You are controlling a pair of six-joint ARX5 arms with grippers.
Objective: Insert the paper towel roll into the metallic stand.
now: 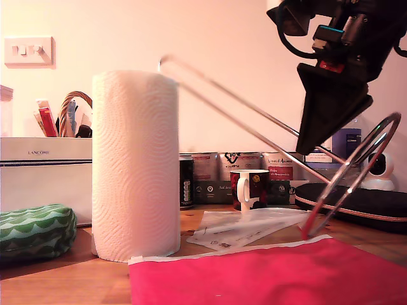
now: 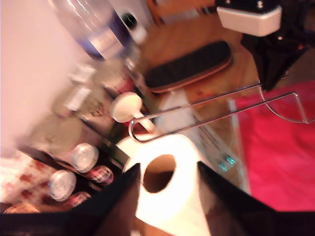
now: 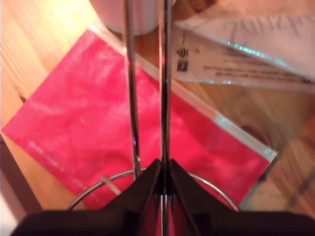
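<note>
- One paper towel roll stands upright on the wooden worktop, toward the exterior view's left, with its cardboard core open at the top in the first wrist view.
- One metallic stand is tipped steeply: its ring base is raised at the exterior view's right, with only the lower edge near the worktop, and its two rods slant up so that the looped tip sits just above the roll's top edge.
- My second gripper has its jaws clamped on one rod of the stand, close to the ring base.
- My first gripper hangs above the roll with its jaws apart, holding nothing; the roll's top shows between them.
- One red mailing bag lies flat in front of the roll and under the stand's base.
- One clear plastic sleeve with papers lies behind it.
- One dark mug stands beyond the sleeve, before a row of tins along the wall; their number is unclear.
- One green patterned cushion lies at the exterior view's left, beside a white box.
- One black oval pad lies at the exterior view's right.
</note>
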